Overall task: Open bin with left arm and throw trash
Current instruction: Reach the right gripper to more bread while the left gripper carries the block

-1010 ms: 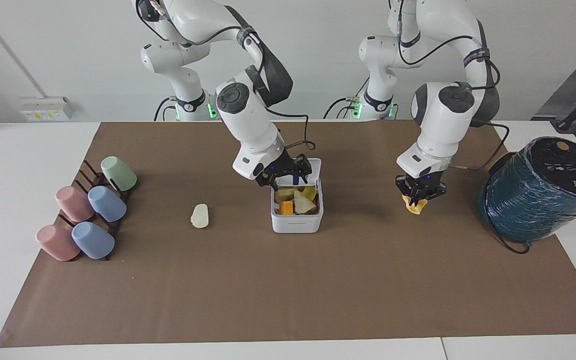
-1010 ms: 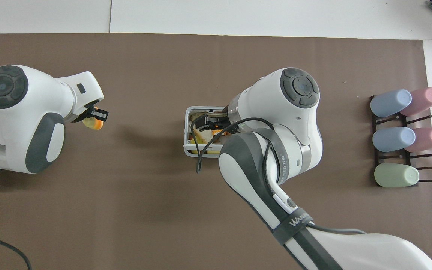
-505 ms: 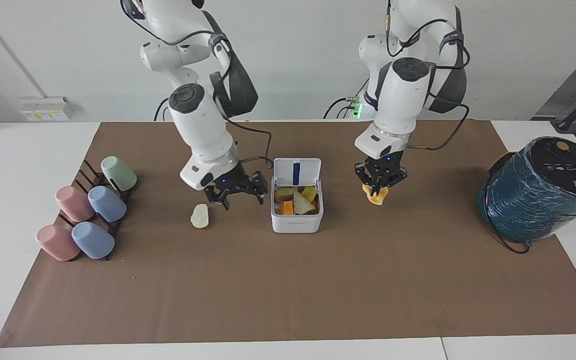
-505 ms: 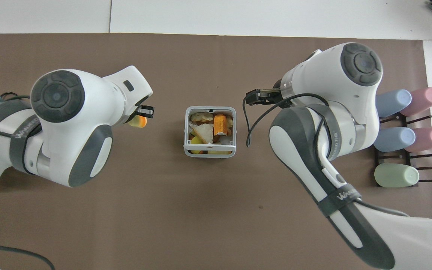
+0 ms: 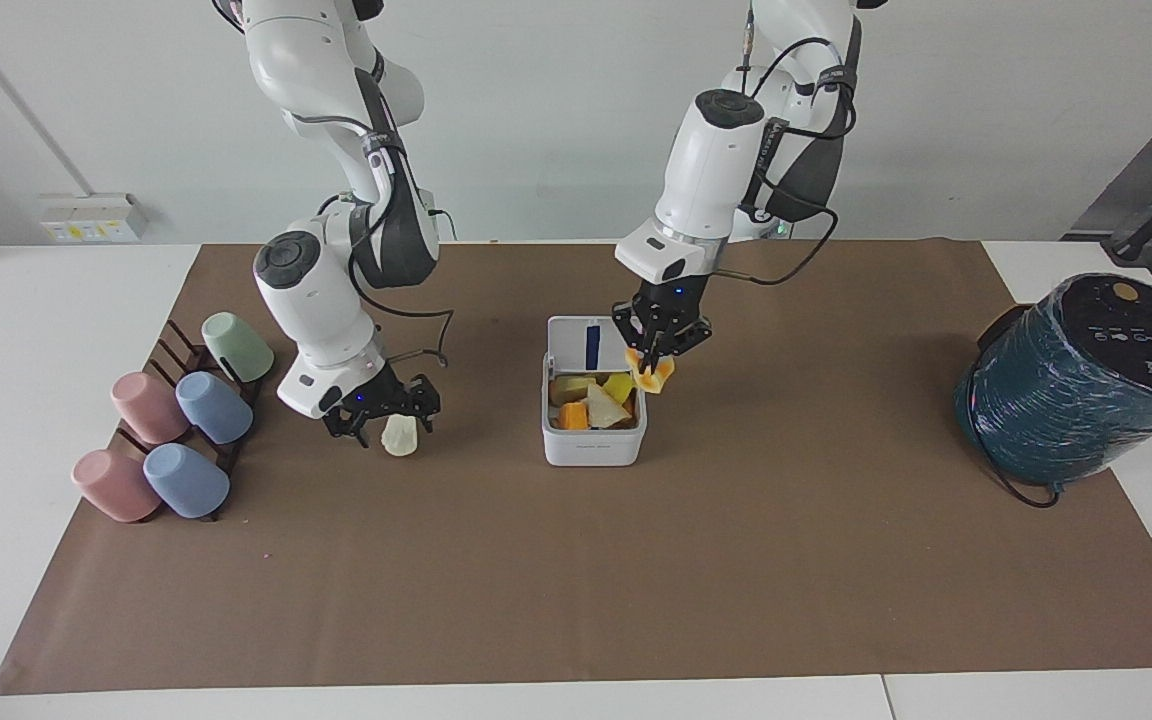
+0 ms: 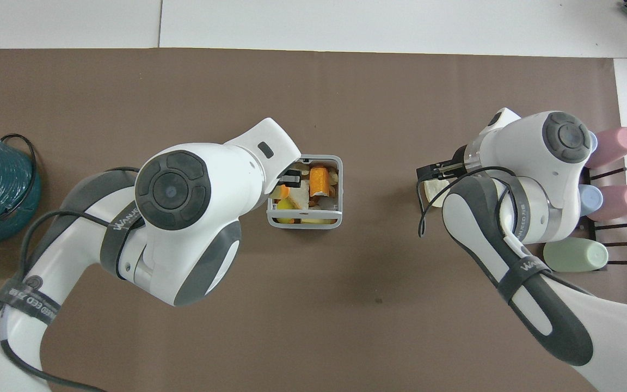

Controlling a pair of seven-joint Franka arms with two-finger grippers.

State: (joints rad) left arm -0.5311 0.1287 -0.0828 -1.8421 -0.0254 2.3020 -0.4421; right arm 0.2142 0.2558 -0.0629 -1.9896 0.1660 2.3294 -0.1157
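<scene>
Over the open bin [image 5: 593,440], my left gripper [image 5: 658,362] clamps a yellow-orange chunk [image 5: 655,374].
Under my right gripper [image 5: 382,415], fingers spread, lies the whitish oval lump [image 5: 400,436] on brown paper.

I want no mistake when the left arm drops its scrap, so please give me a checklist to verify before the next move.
1. Bin lid up: ok.
2. Left gripper shut on the yellow-orange chunk: ok.
3. Chunk fully over the opening: cannot tell; it hangs at the rim toward the left arm's end.
4. Room inside the bin: not ok, scraps reach nearly to the rim.
5. Right gripper away from the bin, at the whitish lump: ok.
</scene>
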